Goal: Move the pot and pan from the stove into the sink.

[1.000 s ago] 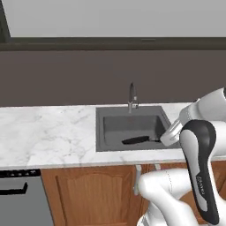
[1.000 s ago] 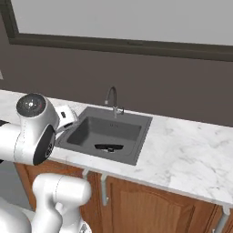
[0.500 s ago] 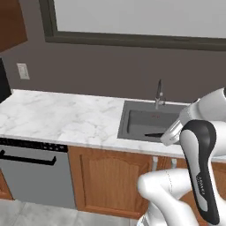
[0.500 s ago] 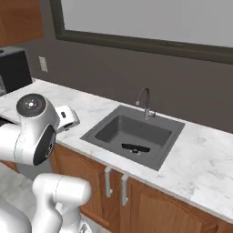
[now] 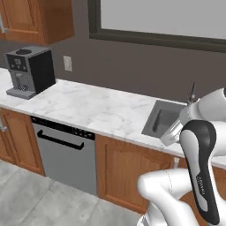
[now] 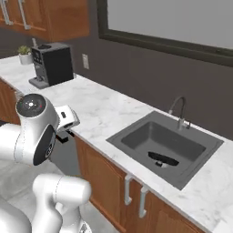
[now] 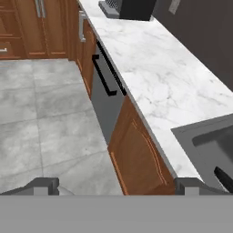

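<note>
From my remote seat I see the shallow black frying pan lying on the floor of the dark grey recessed sink, in the half nearer the cabinet fronts. My two-finger gripper is spread wide and grasps nothing, its tips hanging over the grey tiled floor beside the wooden cabinet door. A black coffee machine stands on the white marble counter, above a grey dishwasher.
</note>
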{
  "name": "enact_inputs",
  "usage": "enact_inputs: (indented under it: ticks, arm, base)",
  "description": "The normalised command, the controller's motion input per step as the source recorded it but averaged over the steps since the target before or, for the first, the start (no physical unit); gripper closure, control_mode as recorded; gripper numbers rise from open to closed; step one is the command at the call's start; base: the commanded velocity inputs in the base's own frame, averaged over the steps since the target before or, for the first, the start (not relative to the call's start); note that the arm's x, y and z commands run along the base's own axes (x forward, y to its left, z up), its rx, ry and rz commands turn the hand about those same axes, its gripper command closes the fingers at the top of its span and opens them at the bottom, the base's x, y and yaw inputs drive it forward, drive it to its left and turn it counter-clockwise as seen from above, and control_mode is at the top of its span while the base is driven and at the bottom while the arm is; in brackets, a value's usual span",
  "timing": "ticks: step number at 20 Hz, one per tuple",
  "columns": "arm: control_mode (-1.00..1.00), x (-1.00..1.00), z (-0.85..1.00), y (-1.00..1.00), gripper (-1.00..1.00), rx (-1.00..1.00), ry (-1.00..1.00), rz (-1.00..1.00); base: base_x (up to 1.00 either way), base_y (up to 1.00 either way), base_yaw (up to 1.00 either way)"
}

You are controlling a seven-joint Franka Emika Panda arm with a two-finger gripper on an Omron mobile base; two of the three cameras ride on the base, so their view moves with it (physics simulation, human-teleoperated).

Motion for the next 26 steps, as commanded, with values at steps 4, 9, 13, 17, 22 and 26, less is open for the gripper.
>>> enact_inputs:
  ticks: [4, 9, 13, 17, 22, 26]
  arm:
    - [1.0, 0.0, 0.0, 0.0, -1.0, 0.0, 0.0, 0.0]
    - [1.0, 0.0, 0.0, 0.0, -1.0, 0.0, 0.0, 0.0]
    - [1.0, 0.0, 0.0, 0.0, -1.0, 0.0, 0.0, 0.0]
    - [1.0, 0.0, 0.0, 0.0, -1.0, 0.0, 0.0, 0.0]
    - [1.0, 0.0, 0.0, 0.0, -1.0, 0.0, 0.0, 0.0]
    - [1.0, 0.0, 0.0, 0.0, -1.0, 0.0, 0.0, 0.0]
  base:
    - [-0.2, 0.01, 0.44]
    - [-0.19, 0.07, 0.43]
    - [-0.18, 0.16, 0.41]
    - [-0.22, 0.15, 0.38]
    - [-0.24, 0.16, 0.36]
    - [-0.27, 0.18, 0.35]
